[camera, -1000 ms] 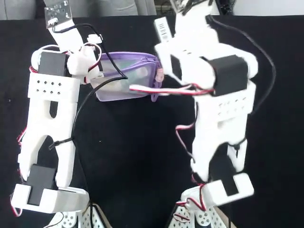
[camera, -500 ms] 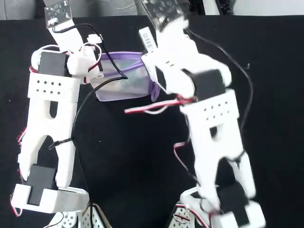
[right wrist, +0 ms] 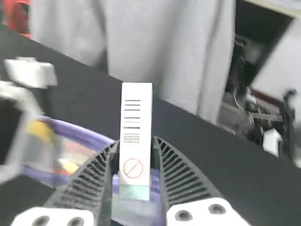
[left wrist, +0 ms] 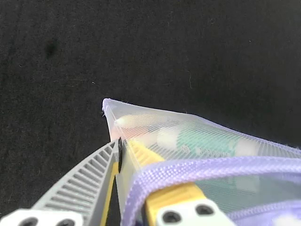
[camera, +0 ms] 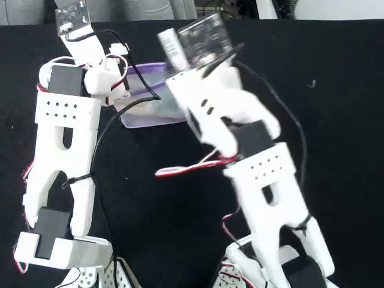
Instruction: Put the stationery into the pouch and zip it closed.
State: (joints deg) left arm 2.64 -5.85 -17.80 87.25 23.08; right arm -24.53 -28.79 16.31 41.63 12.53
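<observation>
Over the pouch (camera: 144, 115) pinched by the left gripper (left wrist: 123, 146), the right gripper (right wrist: 134, 157), clamping a white stick (right wrist: 136, 117), should descend squarely into its mouth.

The table (camera: 336, 90) is plain black. The pouch (left wrist: 202, 141) is clear and finely ribbed, with a lilac zip band; teal, white and yellow show through. The left hand (left wrist: 125, 147) has one grey ridged finger and one yellow. The right hand (right wrist: 135, 145) has grey ridged fingers. Its stationery stick (right wrist: 136, 113) is white with black bars, a red barred circle and a pale green end. The white arms (camera: 66, 120) carry black blocks.
</observation>
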